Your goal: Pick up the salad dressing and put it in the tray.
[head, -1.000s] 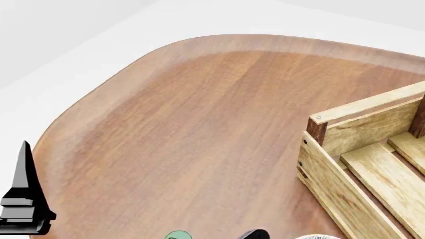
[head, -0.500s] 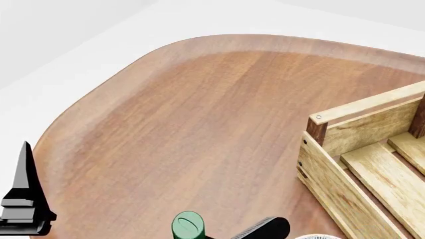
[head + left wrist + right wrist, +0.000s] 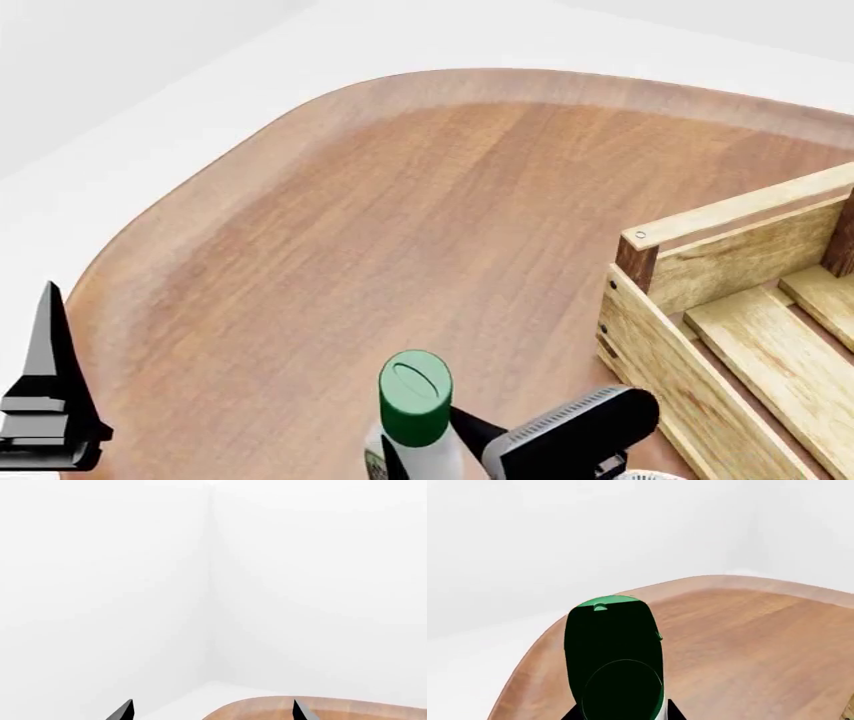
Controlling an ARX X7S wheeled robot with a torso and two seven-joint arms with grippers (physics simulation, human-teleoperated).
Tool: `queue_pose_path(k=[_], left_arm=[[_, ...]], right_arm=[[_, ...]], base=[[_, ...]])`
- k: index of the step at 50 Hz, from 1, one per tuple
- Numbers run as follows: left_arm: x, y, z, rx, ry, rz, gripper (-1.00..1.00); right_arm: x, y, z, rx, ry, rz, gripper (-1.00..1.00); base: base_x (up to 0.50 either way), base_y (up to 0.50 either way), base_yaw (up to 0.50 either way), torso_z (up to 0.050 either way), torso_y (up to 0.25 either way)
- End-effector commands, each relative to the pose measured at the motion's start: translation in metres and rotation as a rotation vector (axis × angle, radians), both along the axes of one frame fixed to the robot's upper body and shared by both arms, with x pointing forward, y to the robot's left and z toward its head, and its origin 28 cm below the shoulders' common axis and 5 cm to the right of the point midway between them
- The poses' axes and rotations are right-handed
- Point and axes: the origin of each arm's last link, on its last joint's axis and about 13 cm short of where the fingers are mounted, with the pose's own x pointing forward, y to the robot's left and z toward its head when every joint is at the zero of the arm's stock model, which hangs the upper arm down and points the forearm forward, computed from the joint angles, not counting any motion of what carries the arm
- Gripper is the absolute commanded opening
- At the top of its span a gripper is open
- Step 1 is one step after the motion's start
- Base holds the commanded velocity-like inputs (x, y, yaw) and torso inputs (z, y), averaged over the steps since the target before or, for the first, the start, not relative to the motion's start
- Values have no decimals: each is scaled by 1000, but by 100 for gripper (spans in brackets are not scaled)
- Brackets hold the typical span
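Note:
The salad dressing [image 3: 415, 400] is a white bottle with a round green cap, upright at the bottom middle of the head view, left of the tray. My right gripper [image 3: 461, 442] is shut on its body below the cap and holds it over the wooden table [image 3: 400, 230]. In the right wrist view the dark green cap [image 3: 614, 650] fills the centre, with black fingers [image 3: 677, 714] at its sides. The tray [image 3: 667, 270], a light-wood slatted crate with dark brown corner posts, stands at the right. My left gripper [image 3: 51, 400] is open and empty at the far left, its tips apart in the left wrist view [image 3: 210, 712].
The table's rounded far edge [image 3: 534, 80] curves across the top of the head view, with white floor beyond it. The tray's near corner post [image 3: 638, 260] stands a little right of the held bottle.
The right gripper has risen with the salad dressing. Only the cap showed at the bottom edge before; now the cap and upper body are in view. The left arm has not moved.

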Motion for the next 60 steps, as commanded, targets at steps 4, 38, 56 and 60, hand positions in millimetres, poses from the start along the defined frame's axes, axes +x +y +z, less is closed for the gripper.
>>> queue_pose_path(k=[4,38,56,60], left_arm=[[0,1,0,-4,0,4,100],[1,1,-3,-11,3,9,100],[1,2,-2,-14,2,12,100],[1,2,-2,-13,1,12,100]], right_arm=[[-9,-8,32,36,-106,-35,-100],[-3,-43,72,34,-218,-293,-100],[4,-62,77,36,-253,-463,-100],[6,-66,79,33,-257,-498,-100]], base=[[0,0,0,0,2],[0,0,0,0,0],[0,0,0,0,1],[0,0,0,0,0]])
